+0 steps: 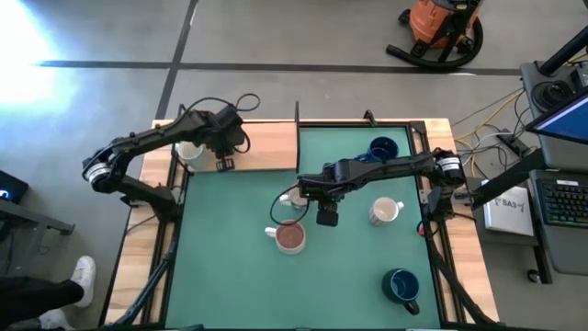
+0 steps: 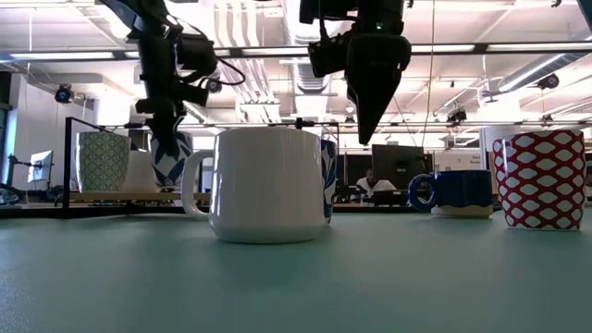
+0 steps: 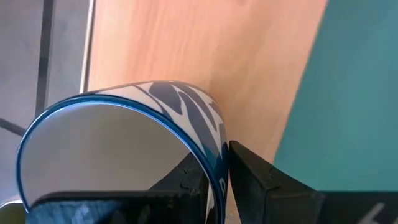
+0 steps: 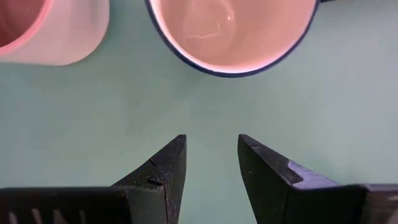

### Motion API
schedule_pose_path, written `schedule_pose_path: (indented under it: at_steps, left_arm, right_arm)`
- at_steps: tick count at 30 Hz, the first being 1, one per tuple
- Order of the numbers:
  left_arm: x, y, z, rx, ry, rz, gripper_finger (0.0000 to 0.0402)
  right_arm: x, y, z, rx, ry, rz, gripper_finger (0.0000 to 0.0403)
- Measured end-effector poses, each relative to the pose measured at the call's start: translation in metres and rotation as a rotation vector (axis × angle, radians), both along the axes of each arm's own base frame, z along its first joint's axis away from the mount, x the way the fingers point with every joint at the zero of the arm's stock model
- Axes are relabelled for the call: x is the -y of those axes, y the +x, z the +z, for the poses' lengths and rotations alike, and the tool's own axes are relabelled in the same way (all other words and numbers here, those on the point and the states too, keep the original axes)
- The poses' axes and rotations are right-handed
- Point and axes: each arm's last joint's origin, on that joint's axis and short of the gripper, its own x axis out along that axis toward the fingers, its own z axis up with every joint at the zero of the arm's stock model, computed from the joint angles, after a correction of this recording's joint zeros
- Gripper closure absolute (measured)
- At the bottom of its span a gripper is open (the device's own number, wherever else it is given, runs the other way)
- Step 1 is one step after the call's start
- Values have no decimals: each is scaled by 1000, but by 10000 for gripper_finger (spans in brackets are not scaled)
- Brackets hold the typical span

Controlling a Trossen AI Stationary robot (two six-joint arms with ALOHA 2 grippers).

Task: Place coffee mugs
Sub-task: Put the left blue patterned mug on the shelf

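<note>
Blue-and-white patterned mug (image 3: 180, 112) at upper left of the high view, standing on the wooden shelf (image 1: 262, 147). Left gripper (image 1: 223, 163) beside it, jaws straddling the rim wall, one inside and one outside; whether pressing or just slackened, cannot tell. Judged step: setting this mug down on the shelf, release not confirmed. Next move calls for full opening and a straight lift clear of the rim without tipping the mug.

Centre frame: right gripper (image 1: 327, 217) above the green mat (image 1: 230, 276), fingers apart, nothing between them. Blue-rimmed white mug (image 4: 233, 31) just ahead of it, red-lined mug (image 1: 290, 236) just beside, lower left. Judged next pick: one finger inside the rim, one outside.

Right of centre: white mug (image 1: 383, 211) upright, handle toward the right. Navy mug (image 1: 381, 147) at upper right, second navy mug (image 1: 401, 286) at lower right, both upright and well apart.
</note>
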Motion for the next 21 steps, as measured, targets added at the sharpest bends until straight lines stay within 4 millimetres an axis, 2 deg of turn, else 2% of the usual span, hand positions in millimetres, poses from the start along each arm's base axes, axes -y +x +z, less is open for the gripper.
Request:
schedule_pose_path:
  at_steps: [9,21]
  left_arm:
    - [-6,0,0,24,18,-1,352]
    - [-18,14,-19,-14,9,-49,334]
  right_arm:
    - [11,-1,1,0,-1,-21,268]
    - [22,-5,10,24,-6,-29,268]
